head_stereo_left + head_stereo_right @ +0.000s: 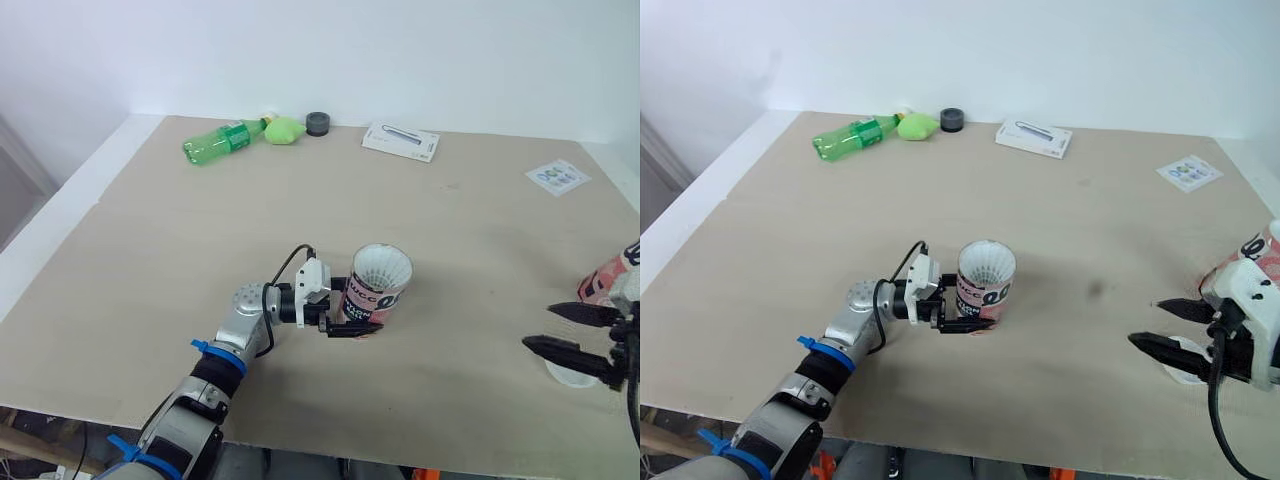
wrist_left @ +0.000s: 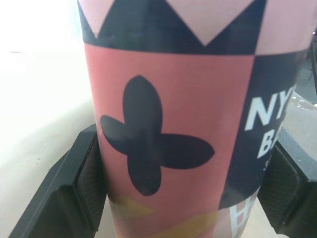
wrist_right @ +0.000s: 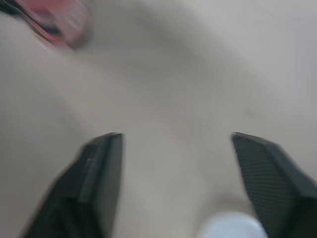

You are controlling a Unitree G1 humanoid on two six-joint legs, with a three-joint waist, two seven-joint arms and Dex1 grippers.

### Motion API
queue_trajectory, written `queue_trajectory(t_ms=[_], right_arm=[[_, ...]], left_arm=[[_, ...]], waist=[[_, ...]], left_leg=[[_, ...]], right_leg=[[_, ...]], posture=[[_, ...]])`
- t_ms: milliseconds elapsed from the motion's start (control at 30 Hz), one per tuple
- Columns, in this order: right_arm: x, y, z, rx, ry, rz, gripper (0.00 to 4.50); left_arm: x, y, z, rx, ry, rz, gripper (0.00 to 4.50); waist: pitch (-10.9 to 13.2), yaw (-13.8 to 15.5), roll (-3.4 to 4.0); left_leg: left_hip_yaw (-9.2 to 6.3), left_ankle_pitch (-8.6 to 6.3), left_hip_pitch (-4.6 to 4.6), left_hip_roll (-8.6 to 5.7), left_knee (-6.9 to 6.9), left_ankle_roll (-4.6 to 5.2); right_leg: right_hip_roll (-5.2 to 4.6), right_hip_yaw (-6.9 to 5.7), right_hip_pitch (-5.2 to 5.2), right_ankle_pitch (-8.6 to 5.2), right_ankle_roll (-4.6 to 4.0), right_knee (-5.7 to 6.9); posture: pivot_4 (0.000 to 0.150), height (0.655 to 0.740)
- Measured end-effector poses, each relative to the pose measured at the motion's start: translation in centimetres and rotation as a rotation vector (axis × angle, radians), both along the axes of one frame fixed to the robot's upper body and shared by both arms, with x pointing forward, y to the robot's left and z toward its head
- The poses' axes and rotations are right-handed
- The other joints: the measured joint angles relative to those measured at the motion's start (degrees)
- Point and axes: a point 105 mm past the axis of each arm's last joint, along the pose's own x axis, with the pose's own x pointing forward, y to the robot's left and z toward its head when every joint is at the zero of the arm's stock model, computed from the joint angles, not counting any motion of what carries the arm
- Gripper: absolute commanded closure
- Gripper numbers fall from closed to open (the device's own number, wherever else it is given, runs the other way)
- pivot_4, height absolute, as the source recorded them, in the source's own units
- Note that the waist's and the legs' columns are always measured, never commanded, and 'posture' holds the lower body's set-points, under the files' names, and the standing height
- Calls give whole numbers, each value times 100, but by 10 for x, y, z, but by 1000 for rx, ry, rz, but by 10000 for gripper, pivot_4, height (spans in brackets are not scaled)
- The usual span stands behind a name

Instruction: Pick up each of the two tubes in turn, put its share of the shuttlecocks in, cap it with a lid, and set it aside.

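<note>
Awaiting capping, the tube [image 1: 378, 286] is clamped upright by the left gripper [image 1: 352, 320]; right of it, the right gripper [image 1: 540, 328] is spread wide over a lid [image 1: 570, 376].

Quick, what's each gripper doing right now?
Left gripper: closed on the upright tube.
Right gripper: open, holding nothing.

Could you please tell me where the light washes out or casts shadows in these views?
Left wrist view: the background beside the tube is washed out to white. Left eye view: soft, even light, with only a faint shadow on the table under the left gripper; no glare there.
</note>
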Motion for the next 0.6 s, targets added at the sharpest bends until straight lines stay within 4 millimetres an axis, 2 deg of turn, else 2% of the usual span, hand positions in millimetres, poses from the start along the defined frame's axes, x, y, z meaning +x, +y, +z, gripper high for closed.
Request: queue_trajectory(t_ms=[167, 333, 400, 500, 600], right_arm=[[-8, -9, 6, -76, 63, 33, 5521], [-18, -26, -11, -218, 175, 66, 5521], [-16, -32, -16, -255, 186, 68, 5521], [1, -43, -17, -299, 177, 76, 5521], [10, -56, -20, -328, 192, 72, 5521]], left_arm=[[-6, 3, -4, 17, 16, -18, 8109], [-9, 4, -5, 15, 35, -21, 8109], [-9, 4, -5, 13, 35, -16, 8109], [-10, 7, -6, 11, 33, -4, 8109], [-11, 7, -6, 13, 26, -7, 8109]], waist=[[-1, -5, -3], [-2, -4, -6], [-3, -8, -6], [-4, -48, -4], [-5, -66, -3]], left_leg=[[0, -1, 8, 1, -2, -2], [-2, -5, 7, 0, -4, -7], [-1, -6, 7, 0, -5, -9], [4, -6, 13, -5, -6, -10], [1, -6, 16, -4, -9, -9]], right_leg=[[0, -1, 6, -2, -1, -4], [-2, -5, 10, -6, -1, -11], [-2, -4, 11, -6, -1, -14], [-9, 1, 14, -4, 1, -15], [-7, -1, 15, -6, -2, -14]], posture=[[1500, 7294], [1500, 7294], [1500, 7294], [1500, 7294], [1500, 7294]])
